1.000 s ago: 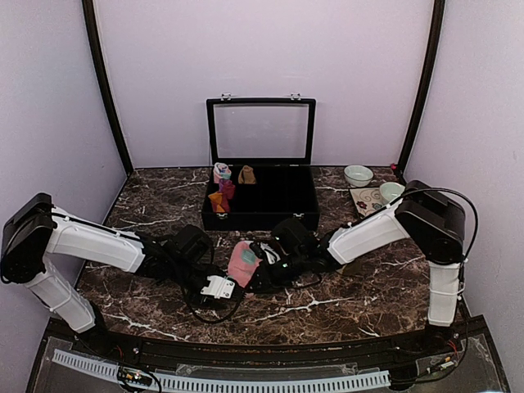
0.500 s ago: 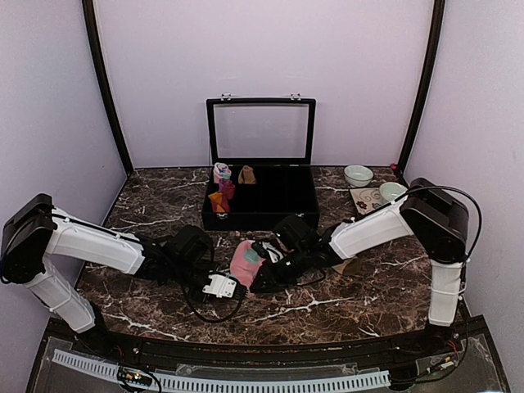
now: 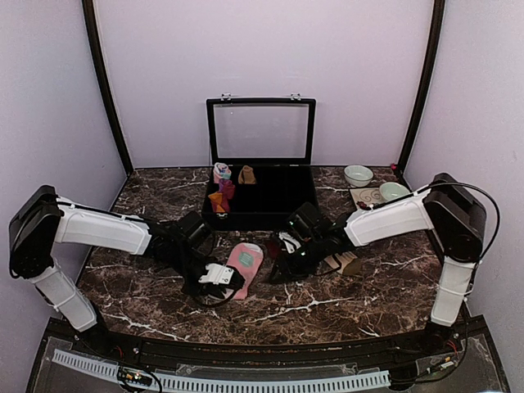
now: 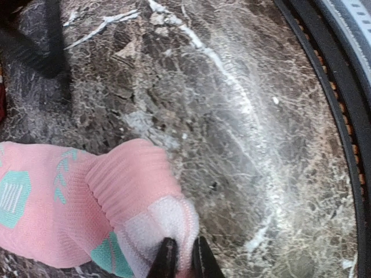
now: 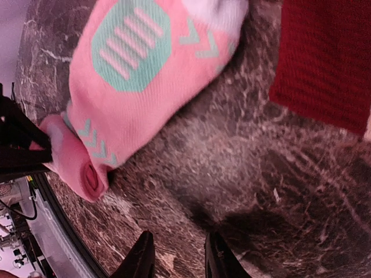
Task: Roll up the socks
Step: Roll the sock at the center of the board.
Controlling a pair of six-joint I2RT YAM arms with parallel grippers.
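Observation:
The pink sock with mint-white pattern (image 3: 245,263) lies stretched out on the marble table in front of the case. My left gripper (image 3: 230,282) is shut on its near white-tipped end; in the left wrist view the fingertips (image 4: 167,262) pinch the white fabric of the sock (image 4: 98,197). My right gripper (image 3: 281,267) is open and empty just right of the sock; its wrist view shows the gripper (image 5: 177,255) over bare marble, with the pink sock (image 5: 133,75) ahead and a red piece of the striped sock (image 5: 324,58) at the right. The striped sock (image 3: 345,263) lies partly hidden under the right arm.
A black case (image 3: 282,214) with its glass lid raised stands behind the sock, with small rolled bundles (image 3: 221,190) at its left end. Two bowls (image 3: 358,174) (image 3: 391,191) and a patterned card (image 3: 368,199) sit at the back right. The table's front edge (image 4: 324,87) is close to the left gripper.
My right gripper has let go of the pink sock and drawn back to the right. The sock has dropped from a raised bunch to lying flat. The left gripper still holds its end.

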